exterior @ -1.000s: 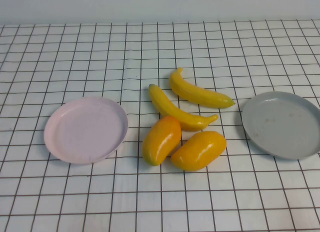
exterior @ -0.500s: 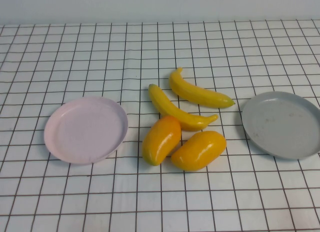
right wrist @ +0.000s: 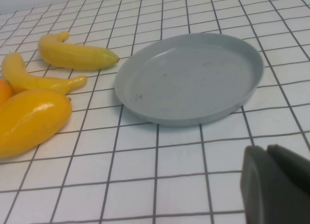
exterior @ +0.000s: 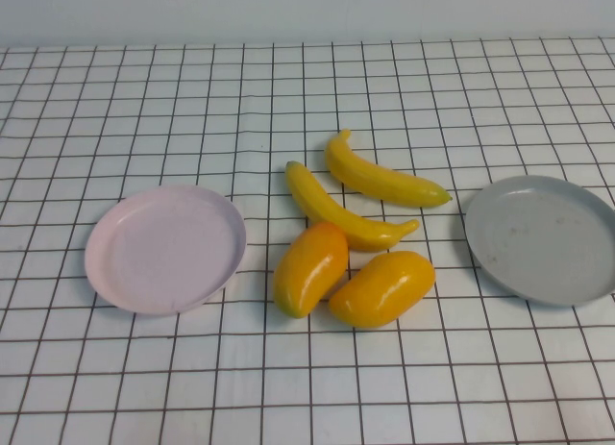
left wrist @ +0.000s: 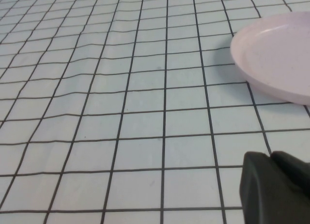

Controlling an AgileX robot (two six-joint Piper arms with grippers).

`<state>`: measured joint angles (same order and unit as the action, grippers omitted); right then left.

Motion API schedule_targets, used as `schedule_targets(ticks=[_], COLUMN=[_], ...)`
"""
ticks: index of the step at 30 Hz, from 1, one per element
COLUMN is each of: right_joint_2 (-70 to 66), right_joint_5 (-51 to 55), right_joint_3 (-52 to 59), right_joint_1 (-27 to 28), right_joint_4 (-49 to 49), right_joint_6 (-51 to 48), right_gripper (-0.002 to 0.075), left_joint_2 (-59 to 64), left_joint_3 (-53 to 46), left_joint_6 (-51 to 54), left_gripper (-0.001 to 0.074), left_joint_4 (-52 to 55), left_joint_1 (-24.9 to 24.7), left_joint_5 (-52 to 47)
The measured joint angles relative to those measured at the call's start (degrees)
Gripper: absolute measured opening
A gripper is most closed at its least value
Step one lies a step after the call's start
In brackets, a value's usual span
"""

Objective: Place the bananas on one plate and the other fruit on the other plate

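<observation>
Fruit cluster: two bananas and two mango-like fruits lay together at mid-desk (exterior: 115, 99), between the two plates.
Far banana (exterior: 381, 179): lay nearest the grey plate, pointed tip toward it, not touching it.
Near banana (exterior: 341, 211): lay just beside the far one, touching the tops of both mango-like fruits.
Left mango-like fruit (exterior: 309, 268): lay just beside the pink plate, apart from its rim.
Right mango-like fruit (exterior: 382, 288): lay against the left one.
Pink plate (exterior: 164, 248): sat on the robot's left, bare.
Grey plate (exterior: 540, 237): sat on the robot's left-opposite side, the right, bare apart from faint specks.
Left end effector (left wrist: 275, 187): not seen from above; only a dark corner of it showed in its wrist view, low over the desk, near the pink plate's rim. Fingers open or closed: closed.
Right end effector (right wrist: 275, 183): likewise only a dark corner showed, near the grey plate's rim, with the fruit left of the plate. Fingers: closed.
</observation>
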<state>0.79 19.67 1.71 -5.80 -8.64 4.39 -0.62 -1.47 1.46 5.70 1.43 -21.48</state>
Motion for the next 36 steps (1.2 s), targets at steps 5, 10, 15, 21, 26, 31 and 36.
schedule_targets(ticks=[5,10,15,21,26,31,36], right_joint_2=[0.0,0.0,0.0,0.0,0.0,0.0,0.0], right_joint_5=[0.0,0.0,0.0,0.0,0.0,0.0,0.0], right_joint_3=[0.0,0.0,0.0,0.0,0.0,0.0,0.0], right_joint_1=[0.0,0.0,0.0,0.0,0.0,0.0,0.0], right_joint_4=[0.0,0.0,0.0,0.0,0.0,0.0,0.0], right_joint_6=[0.0,0.0,0.0,0.0,0.0,0.0,0.0], right_gripper=[-0.0018,-0.0018,-0.0018,-0.0018,-0.0018,-0.0018,-0.0018], left_joint_2=[0.0,0.0,0.0,0.0,0.0,0.0,0.0], left_joint_3=[0.0,0.0,0.0,-0.11,-0.11,-0.11,-0.11], left_joint_6=[0.0,0.0,-0.53,-15.63,-18.61,-17.57,-17.4], left_gripper=[-0.0004,-0.0004,-0.0004,-0.0004,-0.0004,-0.0004,-0.0004], left_joint_4=[0.0,0.0,-0.32,-22.25,-30.11,-31.21,-31.55], left_joint_1=[0.0,0.0,0.0,0.0,0.0,0.0,0.0], left_joint_5=[0.0,0.0,1.47,18.63,30.11,36.06,36.53])
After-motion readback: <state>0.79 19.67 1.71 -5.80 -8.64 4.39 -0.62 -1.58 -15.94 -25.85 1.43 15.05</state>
